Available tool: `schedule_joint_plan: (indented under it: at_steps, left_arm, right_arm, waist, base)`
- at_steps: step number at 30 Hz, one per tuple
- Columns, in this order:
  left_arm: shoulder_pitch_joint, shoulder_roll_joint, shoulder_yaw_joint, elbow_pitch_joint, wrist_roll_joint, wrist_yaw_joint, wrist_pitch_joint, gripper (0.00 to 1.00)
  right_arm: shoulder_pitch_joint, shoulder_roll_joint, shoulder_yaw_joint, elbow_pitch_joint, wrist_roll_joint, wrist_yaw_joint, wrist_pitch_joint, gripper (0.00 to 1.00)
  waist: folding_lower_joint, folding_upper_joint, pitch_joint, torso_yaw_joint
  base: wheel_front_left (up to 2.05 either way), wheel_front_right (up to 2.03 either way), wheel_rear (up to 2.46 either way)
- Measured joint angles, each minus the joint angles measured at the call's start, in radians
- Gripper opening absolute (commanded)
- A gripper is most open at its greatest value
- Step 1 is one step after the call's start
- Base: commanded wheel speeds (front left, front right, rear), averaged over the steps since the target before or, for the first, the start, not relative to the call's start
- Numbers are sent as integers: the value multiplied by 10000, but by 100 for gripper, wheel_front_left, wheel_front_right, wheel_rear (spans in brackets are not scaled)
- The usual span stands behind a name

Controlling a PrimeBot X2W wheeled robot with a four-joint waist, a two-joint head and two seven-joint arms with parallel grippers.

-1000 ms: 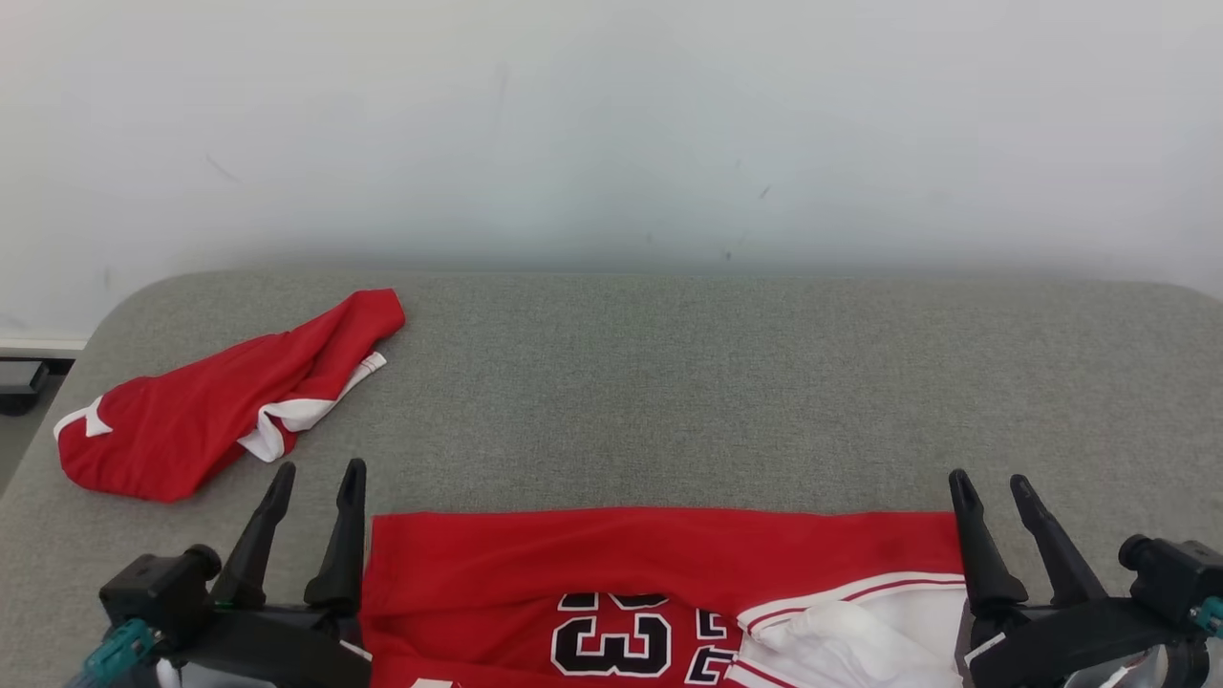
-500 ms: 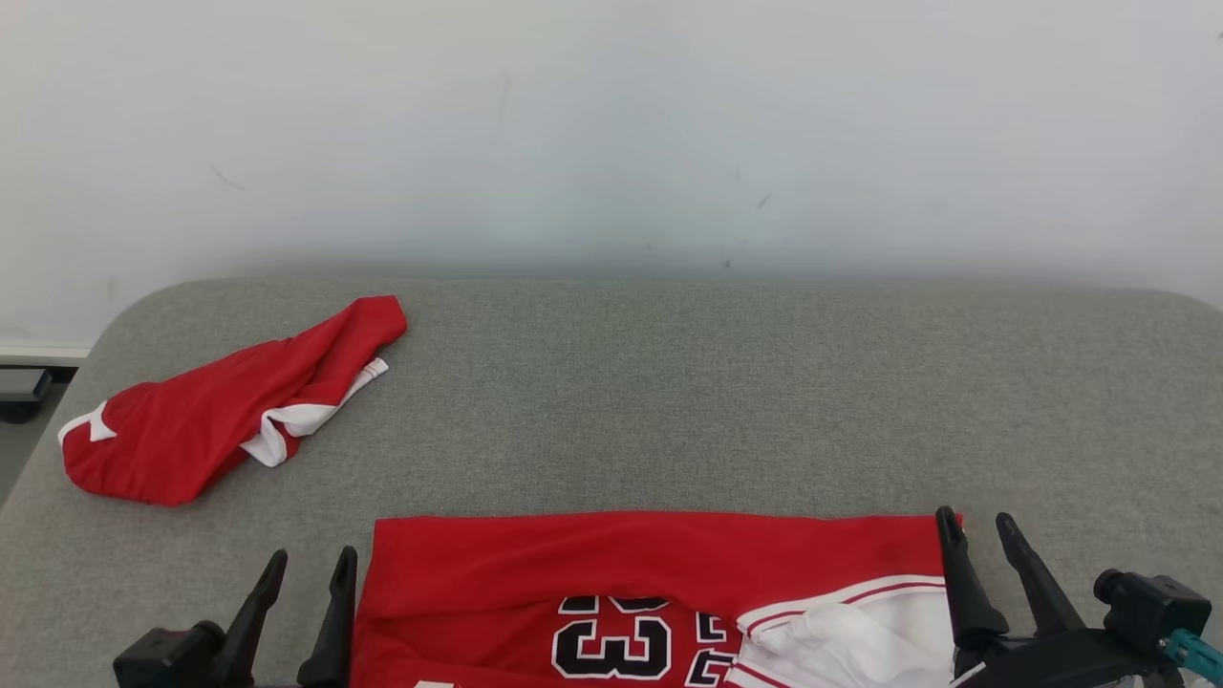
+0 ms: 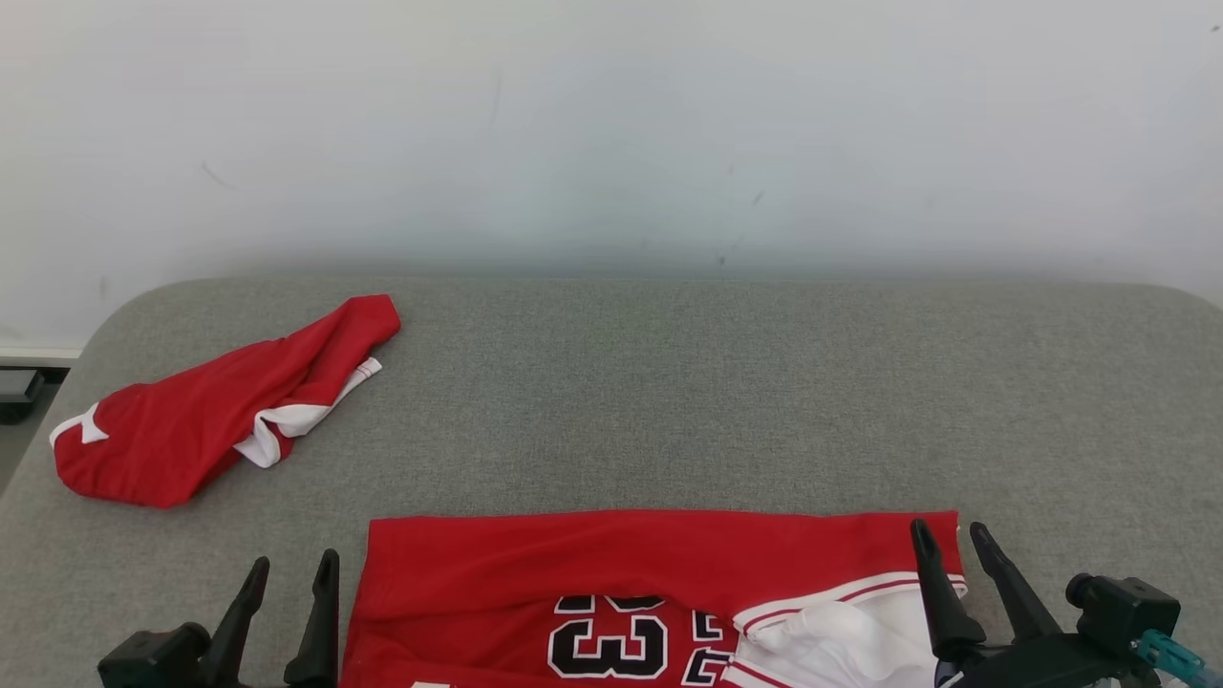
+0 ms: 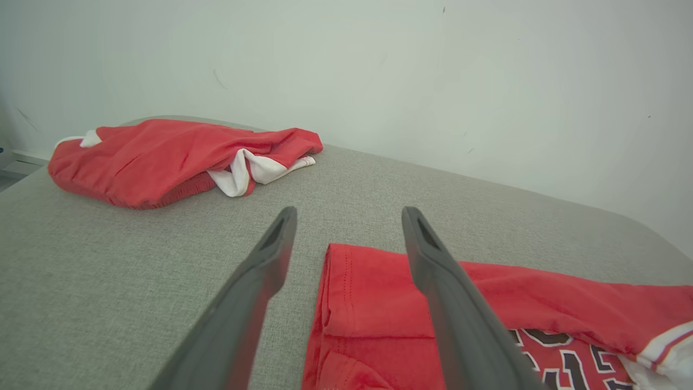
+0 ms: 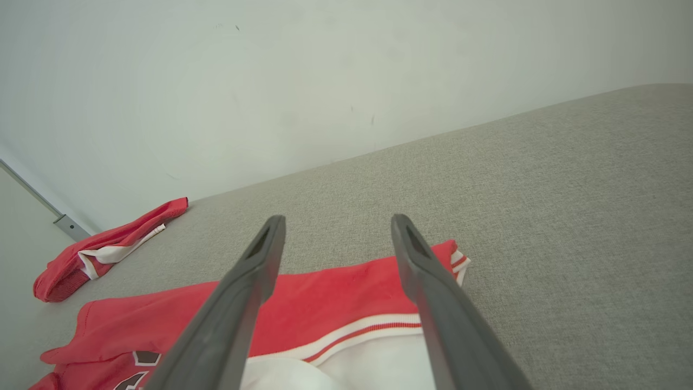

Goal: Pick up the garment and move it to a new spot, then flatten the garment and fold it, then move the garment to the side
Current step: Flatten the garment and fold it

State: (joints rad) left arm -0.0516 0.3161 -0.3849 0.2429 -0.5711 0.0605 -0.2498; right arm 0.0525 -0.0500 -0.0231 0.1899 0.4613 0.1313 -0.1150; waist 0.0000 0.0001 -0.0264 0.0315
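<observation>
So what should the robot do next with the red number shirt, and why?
Likely lower both grippers and pinch the far corners of the jersey. The left gripper stands open by the left corner and the right gripper open over the right one, neither holding cloth. The jersey lies flat on the grey table, so gripping comes before more folding or moving.

you are facing what looks like a bare test room or lab: a plain white wall (image 3: 611, 115) with a few scuff marks, a pale skirting strip (image 3: 33, 353) at its foot on your left, and a wide counter (image 3: 669, 401) with rounded corners, covered in grey woven fabric, where a red jersey (image 3: 621, 564) and a crumpled red garment (image 3: 210, 420) lie
</observation>
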Motion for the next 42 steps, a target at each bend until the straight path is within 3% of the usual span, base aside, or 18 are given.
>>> schedule_joint_plan:
  at_steps: [17,23,31,36,42]
  left_arm:
    - [-107,119,-153,-12,19,38,77,100]
    - [-108,167,-209,-82,23,113,163,100]
    - [-152,144,-322,-140,23,176,213,100]
    - [-225,113,-382,-138,29,174,217,100]
    - [-356,77,-430,-123,29,169,203,100]
  right_arm:
    - [-28,2,-136,-79,-226,0,389,100]
    - [-214,13,-763,-360,-604,0,3283,100]
    - [-243,10,-1755,-2119,-1402,0,7774,100]
    - [-149,4,-1791,-2439,-1346,0,9202,100]
    - [-219,8,-1918,-1998,-1296,0,9457,100]
  waist:
    - [0,0,97,-19]
    - [0,0,165,-140]
    - [0,0,352,-269]
    - [0,0,433,-255]
    - [0,0,518,-155]
  base:
    - [0,0,0]
    - [0,0,0]
    - [0,0,0]
    - [0,0,0]
    - [0,0,0]
